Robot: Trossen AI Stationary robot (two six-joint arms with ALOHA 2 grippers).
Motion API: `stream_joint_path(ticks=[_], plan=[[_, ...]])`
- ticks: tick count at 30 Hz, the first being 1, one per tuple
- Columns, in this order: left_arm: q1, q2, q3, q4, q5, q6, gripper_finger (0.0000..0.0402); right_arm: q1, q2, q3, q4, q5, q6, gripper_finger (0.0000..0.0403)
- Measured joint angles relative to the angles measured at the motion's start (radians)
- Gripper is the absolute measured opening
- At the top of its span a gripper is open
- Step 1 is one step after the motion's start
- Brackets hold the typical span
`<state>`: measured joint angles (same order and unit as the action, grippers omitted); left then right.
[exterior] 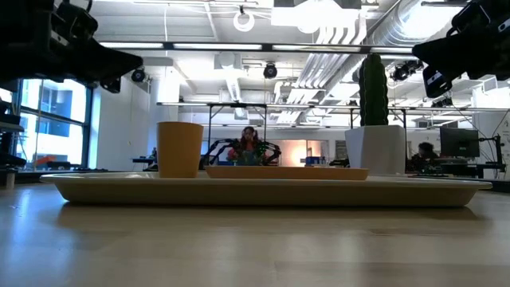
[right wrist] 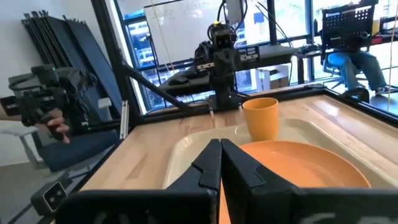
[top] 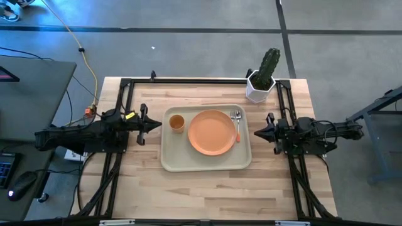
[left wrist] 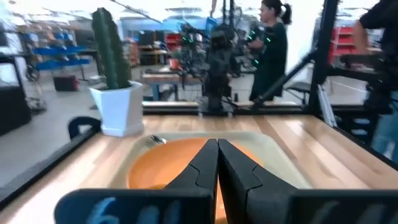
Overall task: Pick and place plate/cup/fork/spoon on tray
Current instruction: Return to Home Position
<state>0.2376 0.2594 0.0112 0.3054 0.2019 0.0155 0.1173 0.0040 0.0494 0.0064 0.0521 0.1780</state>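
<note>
**As a Full Tray Is Sitting Ready, Two Arms Are Hanging Clear**

While the large beige rectangular plastic tray [top: 207, 164] is lying at the middle of the pale wooden table [top: 207, 194], everything the task names is resting inside its raised rim. The large round flat orange plate [top: 211, 132] is filling the centre. The small orange cylindrical cup [top: 176, 122] is standing upright just beside it, toward the left arm. The slim silver fork [top: 238, 130] and the silver-bowled spoon with the orange-red handle are lying side by side along the plate's opposite edge (too small to say whether they are touching).

The left gripper [top: 157, 124] is hovering just off the tray's left side and the right gripper [top: 257, 132] just off its right, both raised above the tabletop and pointing inward. Each is showing its two dark fingers [left wrist: 199, 171] pressed together with nothing between them. That posture is suggesting parking rather than reaching: with no piece outside the tray, the setting appears finished, and the arms are standing off, probably so nothing gets knocked.

A white pot [top: 259, 88] holding a green cactus is standing beyond the tray's far right corner.
</note>
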Motion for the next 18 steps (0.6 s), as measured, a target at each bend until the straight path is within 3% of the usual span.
stream_joint_path(ticks=[5, 9, 12, 18], plan=[[-0.024, -0.011, 0.000, -0.048, 0.051, 0.007, 0.0000, 0.000, 0.000, 0.000, -0.022, -0.009, -0.006, 0.0000], [-0.046, -0.011, 0.000, -0.055, -0.035, -0.028, 0.0000, 0.001, 0.000, 0.000, -0.054, -0.076, -0.041, 0.0000], [-0.086, -0.012, 0.002, -0.068, -0.015, -0.103, 0.0000, 0.001, 0.002, -0.010, -0.060, -0.112, -0.047, 0.0000], [-0.124, -0.097, 0.001, -0.234, -0.053, -0.048, 0.0000, 0.000, 0.007, -0.038, 0.008, -0.034, 0.002, 0.0000]])
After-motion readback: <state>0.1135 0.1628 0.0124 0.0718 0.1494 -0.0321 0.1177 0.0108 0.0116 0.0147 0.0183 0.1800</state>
